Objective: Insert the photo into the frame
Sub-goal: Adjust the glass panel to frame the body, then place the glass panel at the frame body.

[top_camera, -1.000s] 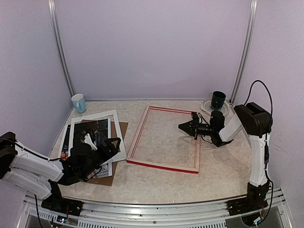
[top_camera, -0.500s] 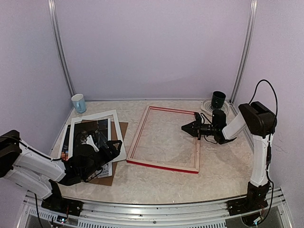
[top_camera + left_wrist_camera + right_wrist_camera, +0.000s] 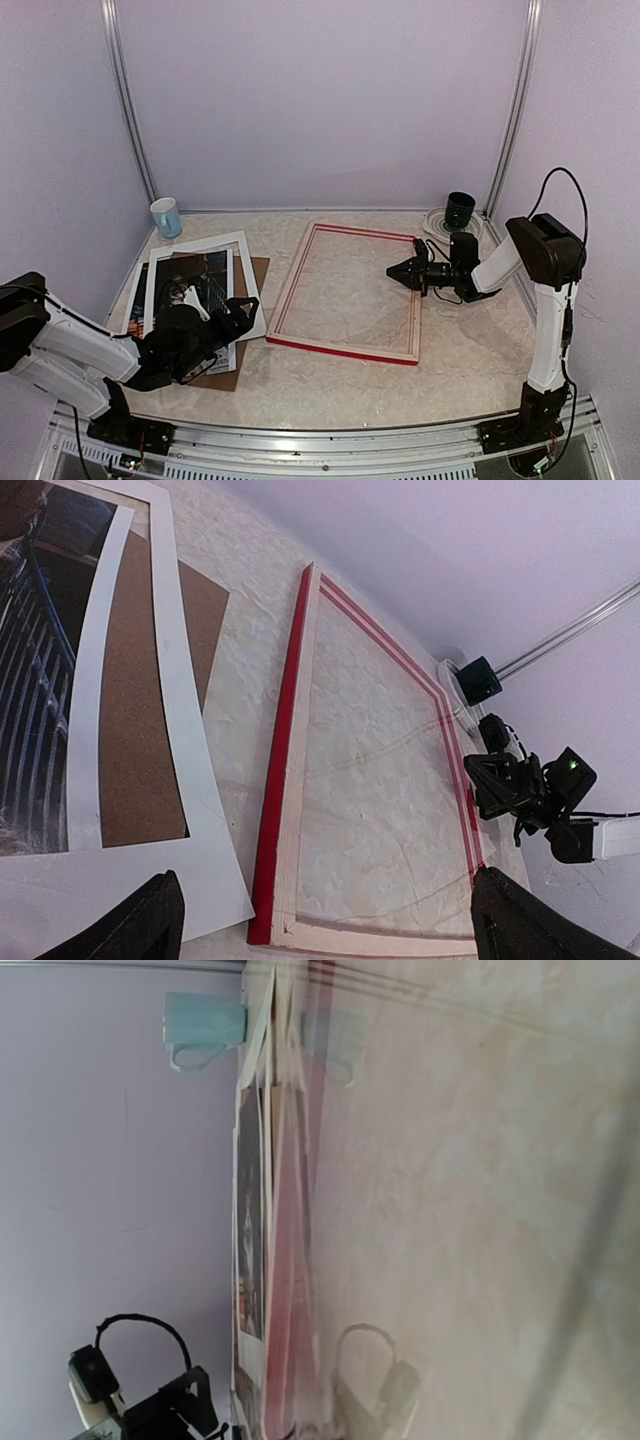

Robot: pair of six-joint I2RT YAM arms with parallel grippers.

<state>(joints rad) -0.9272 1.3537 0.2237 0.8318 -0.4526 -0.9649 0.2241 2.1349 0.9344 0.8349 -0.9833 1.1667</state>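
Note:
The red frame (image 3: 345, 295) lies flat mid-table with its pale wood back up, and also shows in the left wrist view (image 3: 285, 780). The cat photo (image 3: 195, 285) lies at the left under a white mat (image 3: 250, 290), on a brown backing board (image 3: 225, 375). My left gripper (image 3: 238, 312) is open and empty, low over the mat's near right corner; its fingers (image 3: 140, 925) spread wide. My right gripper (image 3: 400, 272) hovers at the frame's right rail, pointing left; its jaws are shut. The right wrist view shows the frame (image 3: 290, 1260) edge-on, with the photo (image 3: 250, 1240) beyond it.
A light blue mug (image 3: 166, 217) stands at the back left corner. A dark green cup (image 3: 460, 210) sits on a white dish (image 3: 438, 225) at the back right. Walls close in the table on three sides.
My right gripper has drawn back slightly to the right, still at the frame's right rail. My left gripper has barely shifted.

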